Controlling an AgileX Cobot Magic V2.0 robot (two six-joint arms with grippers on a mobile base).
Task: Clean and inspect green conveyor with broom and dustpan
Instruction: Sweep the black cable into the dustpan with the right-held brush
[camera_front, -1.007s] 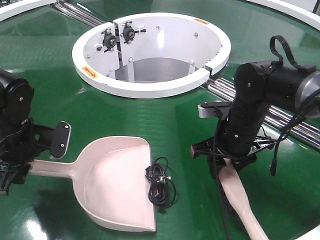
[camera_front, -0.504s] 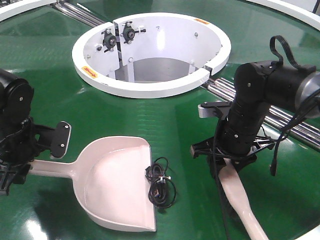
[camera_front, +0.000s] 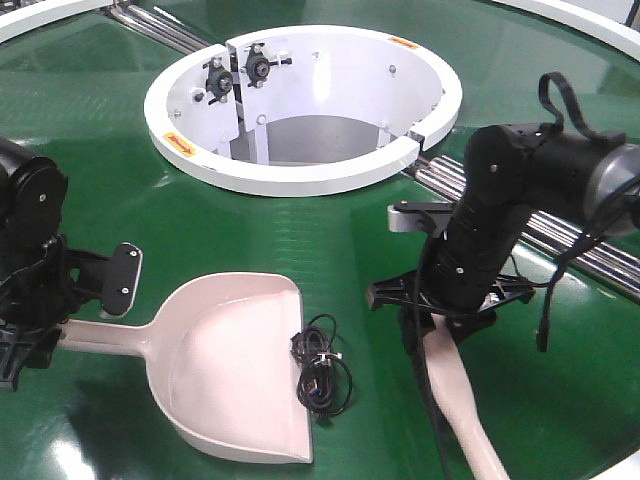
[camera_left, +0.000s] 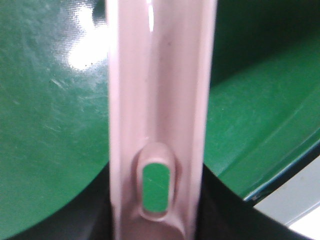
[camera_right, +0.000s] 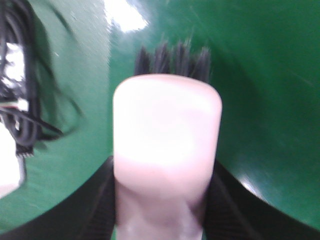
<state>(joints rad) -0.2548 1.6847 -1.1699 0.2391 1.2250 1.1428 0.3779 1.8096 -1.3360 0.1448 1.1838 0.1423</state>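
A pale pink dustpan (camera_front: 225, 370) lies on the green conveyor (camera_front: 330, 240), its mouth facing right. My left gripper (camera_front: 30, 335) is shut on the dustpan's handle (camera_left: 157, 130), which has a hanging hole near its end. A tangle of black cable (camera_front: 322, 365) lies at the dustpan's right lip, partly on the pan; it also shows in the right wrist view (camera_right: 20, 100). My right gripper (camera_front: 440, 310) is shut on the pink broom (camera_right: 167, 135), whose black bristles (camera_right: 172, 60) touch the belt right of the cable. The broom handle (camera_front: 455, 395) runs to the lower right.
A white ring-shaped guard (camera_front: 300, 100) with an open centre stands at the back of the belt. Steel rollers (camera_front: 560, 250) run behind my right arm. A white rim (camera_front: 590, 15) curves along the far right edge.
My right arm has moved left with the broom, closer to the black cable. The dustpan, the cable and my left arm have not moved.
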